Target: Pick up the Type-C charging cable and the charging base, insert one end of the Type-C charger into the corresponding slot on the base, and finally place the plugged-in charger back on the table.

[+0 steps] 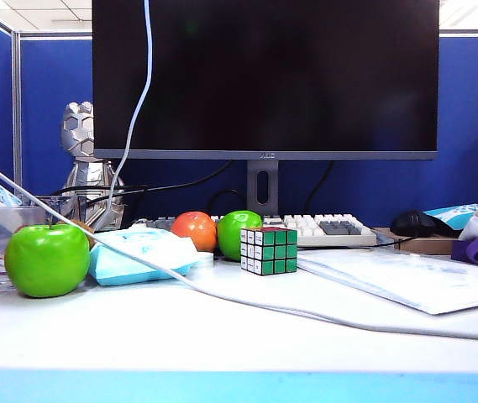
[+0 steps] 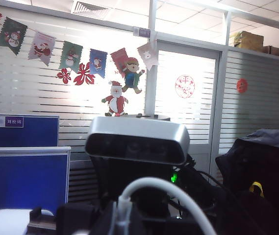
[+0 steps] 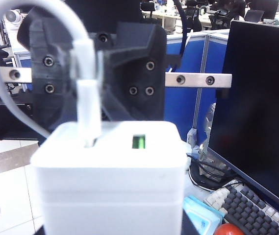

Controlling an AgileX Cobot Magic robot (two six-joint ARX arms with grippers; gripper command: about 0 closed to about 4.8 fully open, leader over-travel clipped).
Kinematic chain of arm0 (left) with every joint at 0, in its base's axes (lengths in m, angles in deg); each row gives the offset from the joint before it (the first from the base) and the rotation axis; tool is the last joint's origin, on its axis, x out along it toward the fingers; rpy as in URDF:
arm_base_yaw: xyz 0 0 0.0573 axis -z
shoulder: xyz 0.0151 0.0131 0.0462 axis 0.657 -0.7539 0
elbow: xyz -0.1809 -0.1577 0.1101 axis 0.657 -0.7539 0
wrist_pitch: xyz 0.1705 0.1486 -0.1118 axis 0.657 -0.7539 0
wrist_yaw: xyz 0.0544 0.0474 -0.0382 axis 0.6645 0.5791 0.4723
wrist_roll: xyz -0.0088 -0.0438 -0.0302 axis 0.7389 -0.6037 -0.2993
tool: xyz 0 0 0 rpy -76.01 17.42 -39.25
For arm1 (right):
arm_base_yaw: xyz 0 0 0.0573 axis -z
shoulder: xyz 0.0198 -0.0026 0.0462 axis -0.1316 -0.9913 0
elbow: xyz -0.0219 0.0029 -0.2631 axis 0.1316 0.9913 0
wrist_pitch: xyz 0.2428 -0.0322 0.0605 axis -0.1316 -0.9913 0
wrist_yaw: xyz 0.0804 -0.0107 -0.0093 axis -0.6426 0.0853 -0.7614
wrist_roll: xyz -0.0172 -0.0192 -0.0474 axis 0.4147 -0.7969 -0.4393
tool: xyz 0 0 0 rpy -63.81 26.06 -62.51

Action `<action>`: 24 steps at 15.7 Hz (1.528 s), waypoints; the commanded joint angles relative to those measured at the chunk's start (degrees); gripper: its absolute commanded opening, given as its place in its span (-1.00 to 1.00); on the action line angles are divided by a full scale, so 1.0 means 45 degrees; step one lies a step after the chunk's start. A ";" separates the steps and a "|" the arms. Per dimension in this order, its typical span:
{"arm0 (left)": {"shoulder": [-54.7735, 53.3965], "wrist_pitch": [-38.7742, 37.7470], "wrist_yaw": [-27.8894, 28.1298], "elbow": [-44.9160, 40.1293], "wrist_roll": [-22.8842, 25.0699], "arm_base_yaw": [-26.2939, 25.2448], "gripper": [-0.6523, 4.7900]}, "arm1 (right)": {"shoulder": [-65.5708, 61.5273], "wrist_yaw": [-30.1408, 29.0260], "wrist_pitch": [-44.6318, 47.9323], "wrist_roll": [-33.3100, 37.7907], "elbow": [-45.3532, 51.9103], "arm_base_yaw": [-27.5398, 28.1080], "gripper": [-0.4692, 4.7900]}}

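Monitor badge too small to read; grippers raised.

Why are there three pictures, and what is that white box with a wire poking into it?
A robot with two arms took these. One camera looks across the table: you see a green apple, a Rubik's cube, a keyboard and a monitor. The other two cameras ride on the arms' wrists. The right wrist camera shows the white box, the charging base, lifted up close to the lens; its right hand itself is hidden, so I can't see the grip. The left hand pinches the plug of the Type-C charging cable, whose tip is at a slot in the base. The left wrist camera mostly shows the room.
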State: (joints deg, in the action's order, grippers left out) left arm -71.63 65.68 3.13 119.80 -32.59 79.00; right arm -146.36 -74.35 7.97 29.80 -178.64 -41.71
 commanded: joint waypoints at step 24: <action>-0.0034 -0.3959 -0.2633 -0.0039 0.2356 -0.0117 -0.78 | 0.0393 -0.0330 0.2875 0.0821 -0.0189 -0.0015 -0.84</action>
State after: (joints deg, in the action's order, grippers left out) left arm -70.69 53.24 -2.97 120.56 -22.67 78.41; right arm -145.92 -75.44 6.87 32.31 -178.09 -41.71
